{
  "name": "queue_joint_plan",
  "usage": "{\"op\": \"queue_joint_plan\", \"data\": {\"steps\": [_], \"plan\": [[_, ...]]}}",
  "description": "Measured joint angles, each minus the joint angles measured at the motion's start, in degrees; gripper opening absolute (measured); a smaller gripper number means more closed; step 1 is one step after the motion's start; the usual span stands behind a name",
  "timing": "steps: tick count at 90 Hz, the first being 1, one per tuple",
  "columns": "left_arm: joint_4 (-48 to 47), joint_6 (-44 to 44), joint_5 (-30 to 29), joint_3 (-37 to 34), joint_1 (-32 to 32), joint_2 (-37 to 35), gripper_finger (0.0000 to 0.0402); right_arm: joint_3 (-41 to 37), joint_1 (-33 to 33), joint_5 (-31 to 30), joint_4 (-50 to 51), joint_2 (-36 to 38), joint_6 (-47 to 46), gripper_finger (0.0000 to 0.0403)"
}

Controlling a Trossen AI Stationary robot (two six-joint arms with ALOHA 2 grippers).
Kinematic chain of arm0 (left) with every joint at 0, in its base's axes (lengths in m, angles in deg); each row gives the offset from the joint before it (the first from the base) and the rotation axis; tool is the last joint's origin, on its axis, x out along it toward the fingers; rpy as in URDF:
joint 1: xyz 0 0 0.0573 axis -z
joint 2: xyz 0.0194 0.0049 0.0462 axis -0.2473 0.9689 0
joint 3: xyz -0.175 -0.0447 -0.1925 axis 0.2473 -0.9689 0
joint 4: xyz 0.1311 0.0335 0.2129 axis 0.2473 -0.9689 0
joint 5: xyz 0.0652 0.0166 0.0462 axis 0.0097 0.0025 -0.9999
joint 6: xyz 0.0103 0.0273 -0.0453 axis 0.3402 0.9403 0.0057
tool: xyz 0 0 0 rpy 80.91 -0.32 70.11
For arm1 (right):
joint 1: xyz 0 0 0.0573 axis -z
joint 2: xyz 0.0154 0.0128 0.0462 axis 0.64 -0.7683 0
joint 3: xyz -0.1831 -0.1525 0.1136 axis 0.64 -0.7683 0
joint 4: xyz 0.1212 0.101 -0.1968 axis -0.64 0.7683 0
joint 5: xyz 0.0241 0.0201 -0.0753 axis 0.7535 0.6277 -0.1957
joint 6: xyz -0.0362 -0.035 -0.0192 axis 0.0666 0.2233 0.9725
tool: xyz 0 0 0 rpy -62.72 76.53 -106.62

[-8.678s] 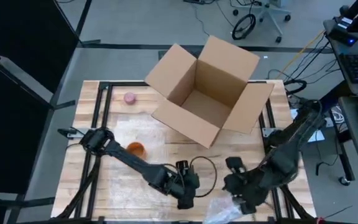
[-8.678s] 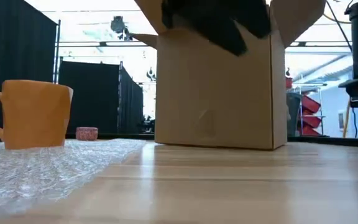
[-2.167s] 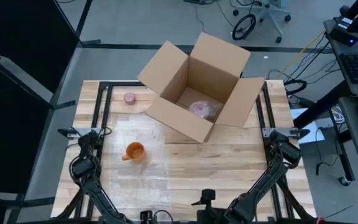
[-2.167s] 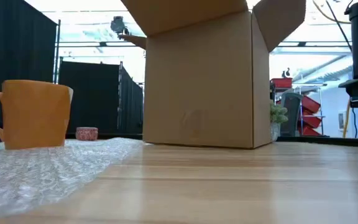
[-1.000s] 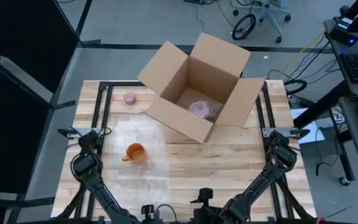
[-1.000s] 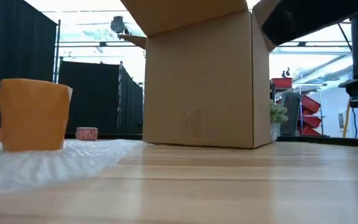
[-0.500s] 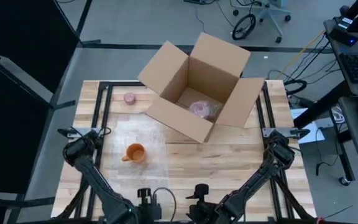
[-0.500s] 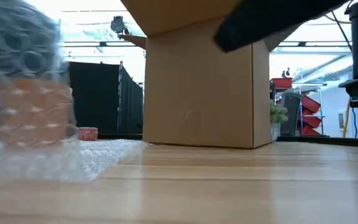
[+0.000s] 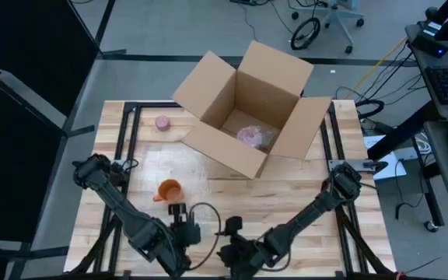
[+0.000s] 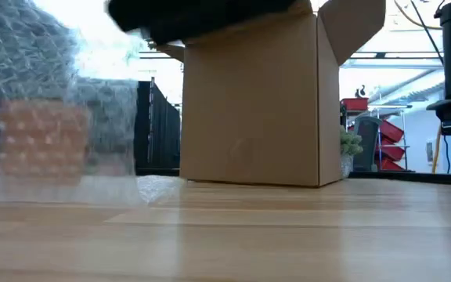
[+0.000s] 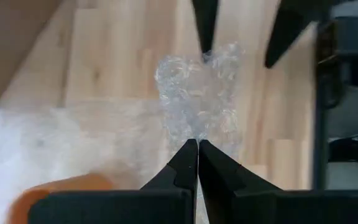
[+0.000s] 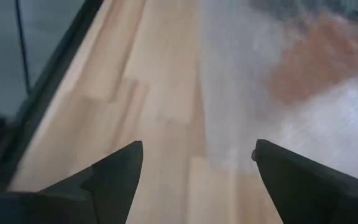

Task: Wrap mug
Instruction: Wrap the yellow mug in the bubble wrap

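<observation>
**Bubble wrap rises over the mug as wrapping begins**

An orange ceramic mug stands on the wooden bench, on the sheet of clear bubble wrap, in front of the open brown cardboard box toward the left arm's side. The left hand, fingers pressed together, pinches the sheet's near edge and now holds it up in front of the mug, where a second ago it lay flat. In the low view the mug shows only as an orange blur behind the lifted film. The right hand hovers just beside the left one with its fingers spread wide, holding nothing; both have come in from the bench's near edge.

The first fold appears under way, and the film still has to go over and past the mug. Bare wood runs from the mug across to the right arm's side, leaving open room for rolling. The box's front flap lies near behind the mug, so a fold carried far back could brush it. A small pink round object sits beside the box, well apart from the mug, and a wrapped pink item rests inside the box.
</observation>
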Motion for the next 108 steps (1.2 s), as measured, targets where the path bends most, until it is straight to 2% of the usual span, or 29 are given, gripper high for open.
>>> {"op": "queue_joint_plan", "data": {"steps": [19,31,49,63,72,89,99,108], "plan": [[-7.2,4.3,-1.9,0.0,-2.7,-1.3,0.0000,5.1,2.0,0.3,-1.0,0.0,10.6,0.0295],[-9.4,8.6,-2.7,0.0,-4.5,-1.2,0.0000,5.4,4.7,4.0,-3.5,0.0,15.8,0.0295],[-10.0,16.6,-4.7,0.0,-7.3,-1.2,0.0000,5.4,11.6,8.3,-3.5,0.0,17.0,0.0295],[-12.0,22.4,-8.3,0.0,-9.3,-1.2,0.0000,5.4,16.4,14.2,-4.5,0.0,18.1,0.0295],[-13.9,24.8,-9.1,0.0,-10.6,-1.4,0.0000,5.3,18.6,15.3,-5.4,0.0,18.1,0.0295],[-13.9,23.2,-9.2,-0.1,-10.6,-2.4,0.0000,5.4,19.7,15.2,-4.5,0.3,20.5,0.0295],[-10.7,17.0,-9.8,-0.2,-7.7,-4.5,0.0000,5.4,19.4,15.7,-3.5,0.1,20.6,0.0295],[-11.4,10.4,-12.3,-0.1,-3.9,-7.6,0.0000,5.0,19.9,19.4,-3.3,-0.4,17.8,0.0295]]}}
